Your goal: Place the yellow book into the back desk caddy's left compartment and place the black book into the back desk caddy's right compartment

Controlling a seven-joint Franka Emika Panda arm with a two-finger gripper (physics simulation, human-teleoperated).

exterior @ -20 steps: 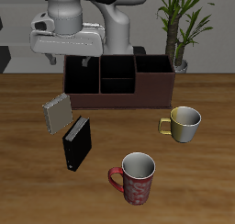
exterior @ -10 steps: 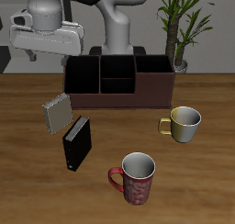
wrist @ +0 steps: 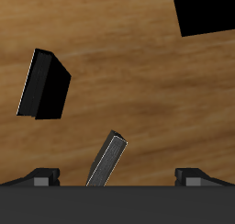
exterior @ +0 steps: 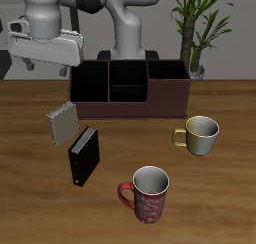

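The gripper point(exterior: 42, 60) has swung away from above the back desk caddy point(exterior: 130, 89) toward the worktop's side edge, and hangs empty with jaws spread. Approach step, I judge: next it must descend onto the standing yellow book point(exterior: 62, 123), behind the black book point(exterior: 84, 155).

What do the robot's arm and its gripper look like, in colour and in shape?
The arm is made of rounded white-grey segments with dark joint sections. The gripper has a wide, boxy, light grey body with thin dark fingers below it. In the wrist view only dark finger tips show. No cables or markings can be seen.
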